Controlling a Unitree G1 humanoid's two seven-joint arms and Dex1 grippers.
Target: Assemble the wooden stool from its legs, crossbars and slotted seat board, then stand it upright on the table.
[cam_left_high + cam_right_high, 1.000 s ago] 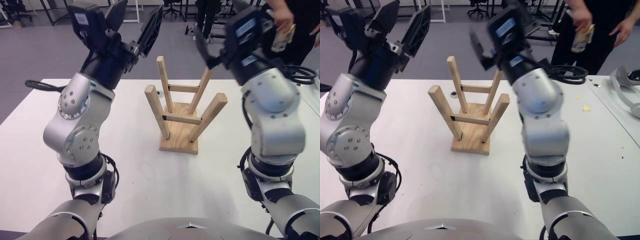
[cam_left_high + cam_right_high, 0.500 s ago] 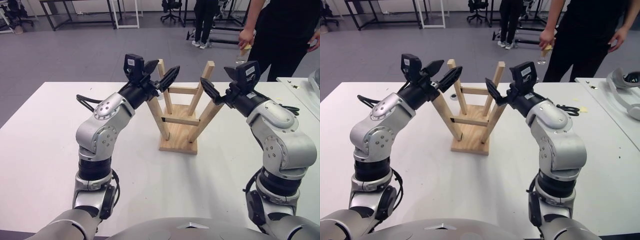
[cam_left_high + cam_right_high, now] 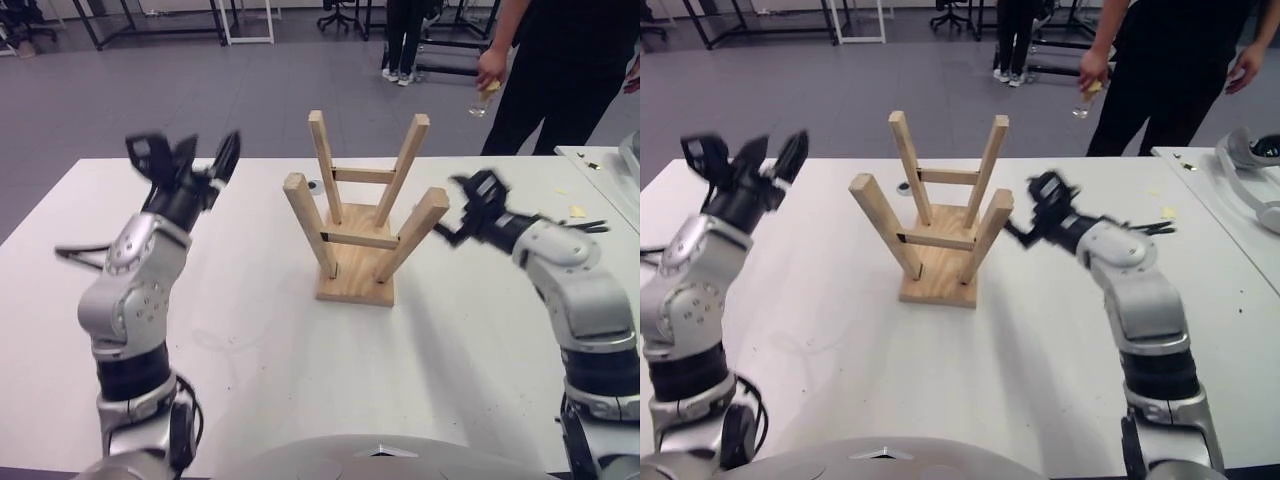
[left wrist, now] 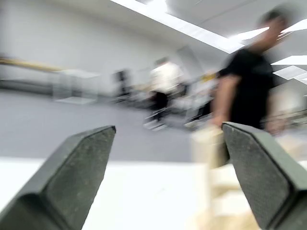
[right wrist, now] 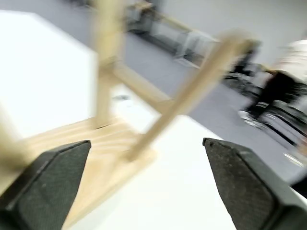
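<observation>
Upturned stool [image 3: 355, 286] at desk [image 3: 250, 340] centre, splayed legs [image 3: 313, 226] and crossbars [image 3: 362, 239] barring its interior, open passage either side, left claw [image 3: 195, 165] well apart, right claw [image 3: 453, 216] near one leg.

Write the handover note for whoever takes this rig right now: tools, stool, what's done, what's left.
Left tool: open, empty, raised over the table's left side, clear of the stool.
Right tool: open, empty, close beside the near right leg; contact cannot be judged.
Stool: upside down mid-table, seat board flat on the table, legs pointing up, crossbars fitted.
Done: assembly.
Left: turn it over and stand it upright.
</observation>
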